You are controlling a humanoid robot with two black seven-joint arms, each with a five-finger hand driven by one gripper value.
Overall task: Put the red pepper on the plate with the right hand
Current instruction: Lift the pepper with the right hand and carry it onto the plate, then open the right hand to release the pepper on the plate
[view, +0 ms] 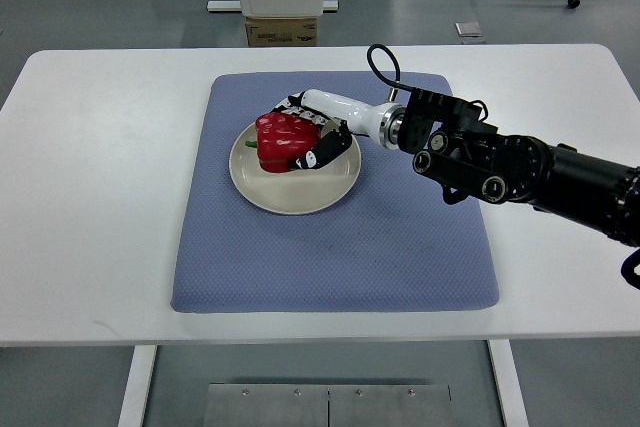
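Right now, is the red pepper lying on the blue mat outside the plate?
No, the red pepper sits over the plate, which rests on the blue mat, with the right hand fingers around it.

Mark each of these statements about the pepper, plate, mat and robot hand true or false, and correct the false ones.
1. The red pepper is over the plate. True.
2. The right hand is wrapped around the pepper. True.
3. The plate sits on the bare white table. False: it sits on the blue mat.
4. The left hand holds the plate's rim. False: no left hand is in view.
5. The plate is near the mat's right edge. False: it lies toward the upper left.
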